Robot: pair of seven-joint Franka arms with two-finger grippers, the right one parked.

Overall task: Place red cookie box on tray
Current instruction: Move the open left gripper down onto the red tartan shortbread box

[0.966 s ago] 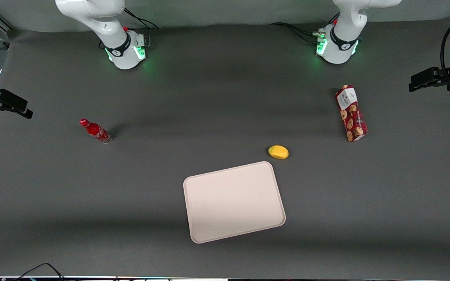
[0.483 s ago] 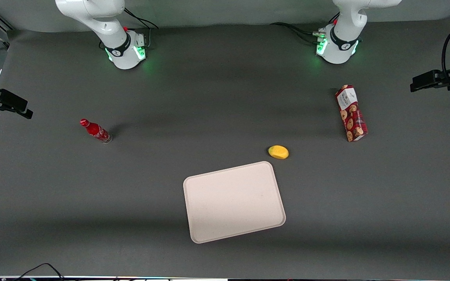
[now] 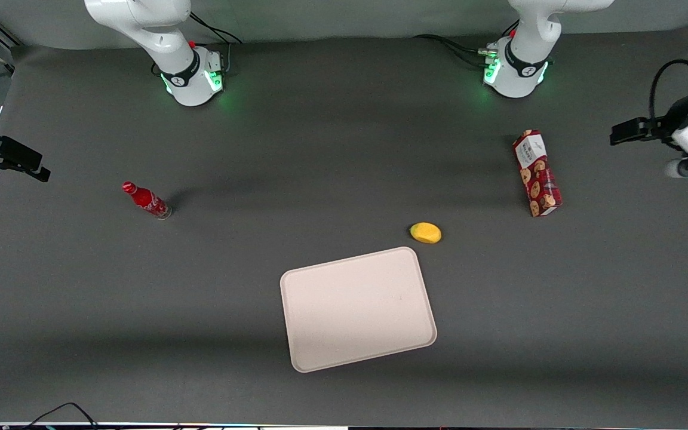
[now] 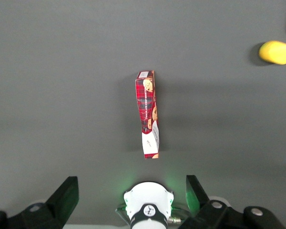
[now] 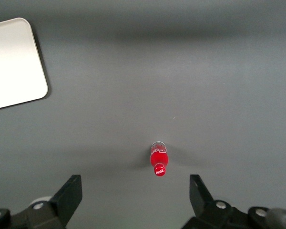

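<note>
The red cookie box [image 3: 536, 173] lies flat on the dark table, toward the working arm's end, its white-label end pointing at the arm's base. The left wrist view looks straight down on the cookie box [image 4: 148, 114]. My left gripper [image 3: 622, 131] hangs high in the air beside the box, farther toward the table's end, and touches nothing. Its fingers [image 4: 66, 195] stand wide apart, so the gripper [image 4: 131, 183] is open and empty. The pale beige tray [image 3: 358, 309] lies bare, nearer the front camera than the box, and the tray [image 5: 12, 62] also shows in the right wrist view.
A yellow fruit-like lump [image 3: 426, 233] sits just off the tray's corner, between tray and box, and the lump [image 4: 276, 52] shows in the left wrist view too. A small red bottle [image 3: 147, 200] stands upright toward the parked arm's end. The arm bases [image 3: 514, 71] stand at the table's back edge.
My left gripper has slid in from the table's end toward the cookie box, with more of the white wrist showing. The box, tray, yellow lump and bottle have not moved.
</note>
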